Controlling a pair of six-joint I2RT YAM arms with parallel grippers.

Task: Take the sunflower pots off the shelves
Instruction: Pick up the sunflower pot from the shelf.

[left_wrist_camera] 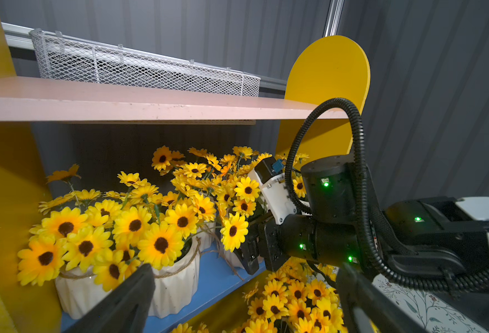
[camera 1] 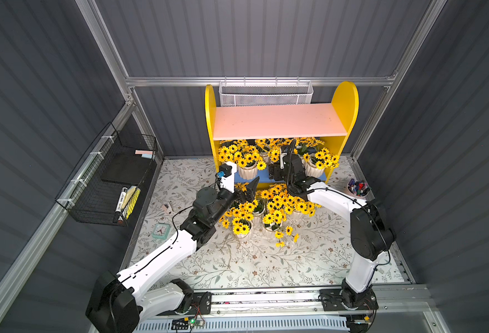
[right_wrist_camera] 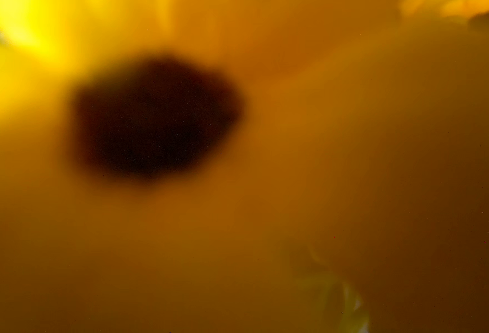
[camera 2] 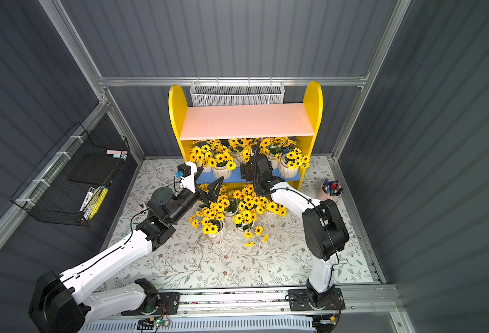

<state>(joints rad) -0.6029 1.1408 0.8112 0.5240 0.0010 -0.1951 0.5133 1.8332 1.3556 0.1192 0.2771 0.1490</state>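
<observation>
Left gripper (camera 1: pixel 249 191) spread, empty, just before pots (left_wrist_camera: pixel 174 285) on blue board (left_wrist_camera: pixel 211 284). Right gripper (left_wrist_camera: pixel 249 256) among those flowers; fingers hidden, clench or release untellable. Further pots (camera 1: pixel 243 235) floor-standing below. Pens in cup (camera 1: pixel 352 193).

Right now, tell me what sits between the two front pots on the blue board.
The right tool, in among the flowers; both top views show it.
</observation>
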